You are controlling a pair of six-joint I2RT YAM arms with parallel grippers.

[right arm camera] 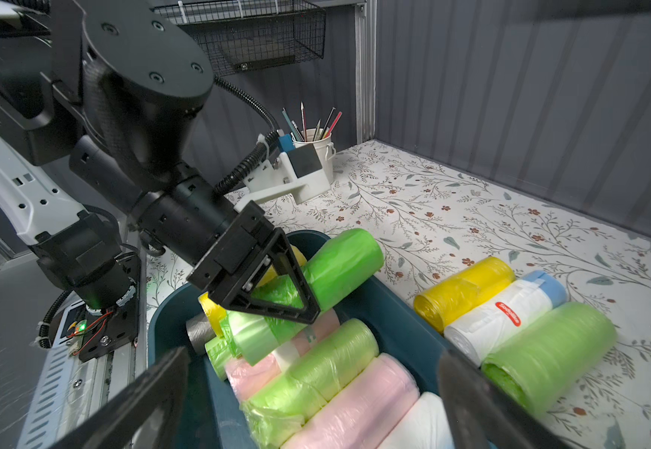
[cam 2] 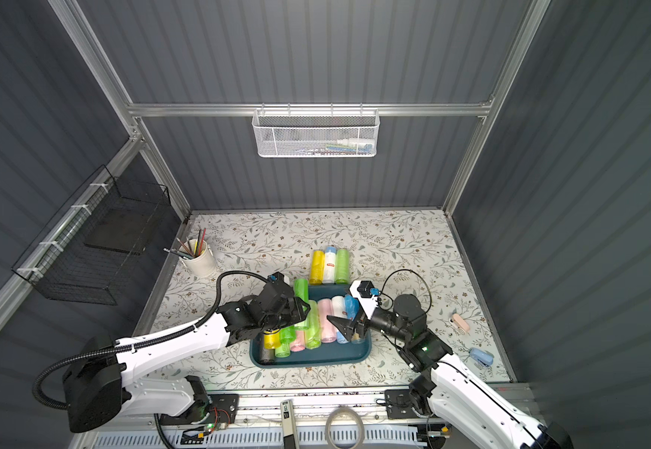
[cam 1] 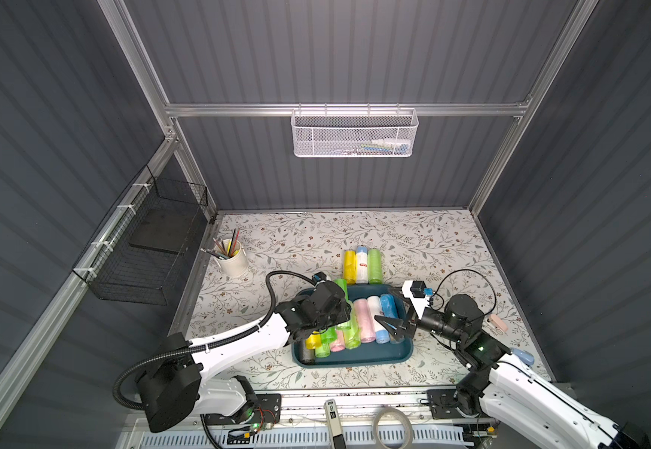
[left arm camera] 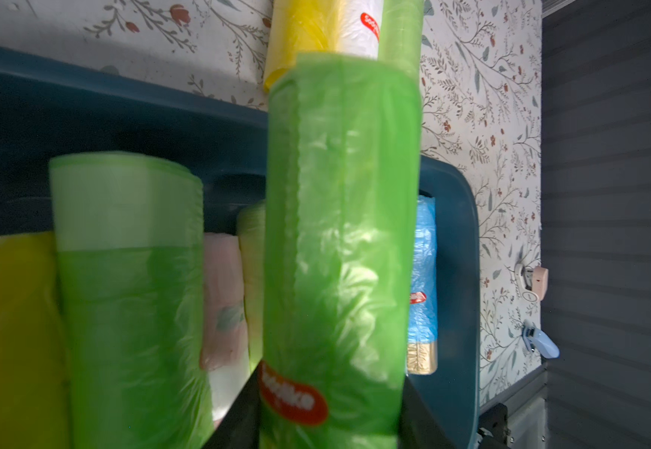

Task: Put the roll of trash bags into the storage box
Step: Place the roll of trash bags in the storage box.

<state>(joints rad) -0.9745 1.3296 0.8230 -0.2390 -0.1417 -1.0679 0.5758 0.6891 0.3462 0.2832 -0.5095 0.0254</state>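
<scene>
Your left gripper [cam 1: 345, 309] clamps the green roll [left arm camera: 339, 233] over the storage box [cam 1: 355, 359], one finger hidden; right gripper [cam 1: 392, 307] gapes open.

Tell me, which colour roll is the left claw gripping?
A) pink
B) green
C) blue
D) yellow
B: the left gripper is shut on a green roll, holding it over the box.
</scene>
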